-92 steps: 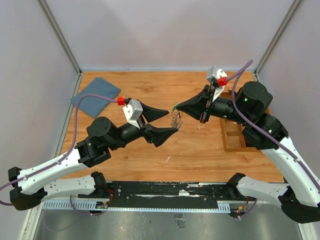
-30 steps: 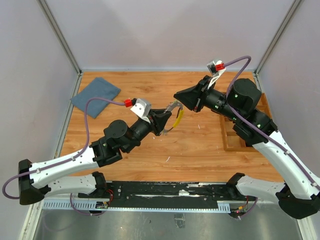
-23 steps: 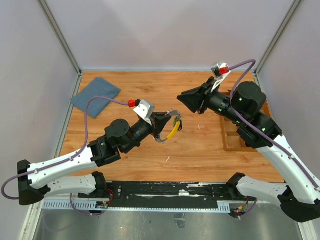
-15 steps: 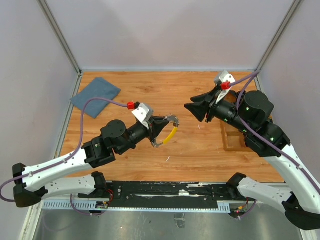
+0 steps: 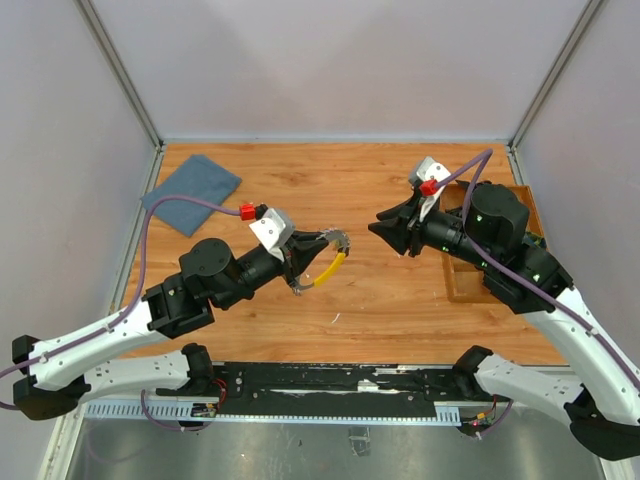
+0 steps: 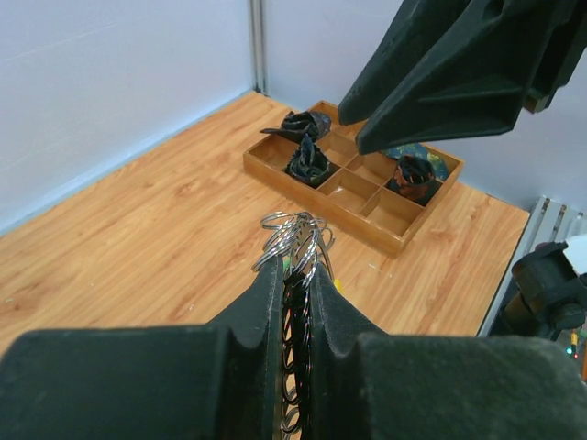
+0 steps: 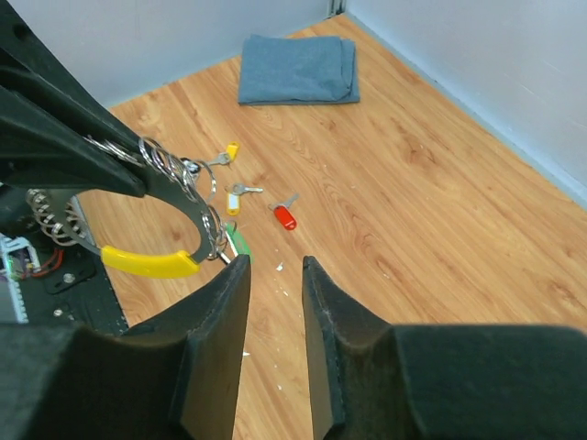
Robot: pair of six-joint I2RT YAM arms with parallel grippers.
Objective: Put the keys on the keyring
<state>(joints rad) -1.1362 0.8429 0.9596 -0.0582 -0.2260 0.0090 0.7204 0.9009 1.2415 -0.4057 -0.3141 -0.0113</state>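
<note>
left fingers (image 6: 264, 307): clamped on keyring (image 6: 293, 240)
right fingers (image 7: 220, 339): slightly apart, nothing between
keys (image 7: 284, 217): on table (image 7: 413, 183), beyond right fingers

Wood table (image 5: 300, 180): blue cloth (image 5: 192, 193), compartment tray (image 5: 462, 296), loose keys (image 7: 285, 217).

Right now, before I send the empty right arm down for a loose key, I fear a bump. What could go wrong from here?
First, the keyring, clamped in the left gripper, hangs above the table close to the red key and two yellow keys in the right wrist view; the right gripper might knock it on the way down. Second, those keys lie flat on the wood and look tiny, so a pinch may slip off them.
</note>
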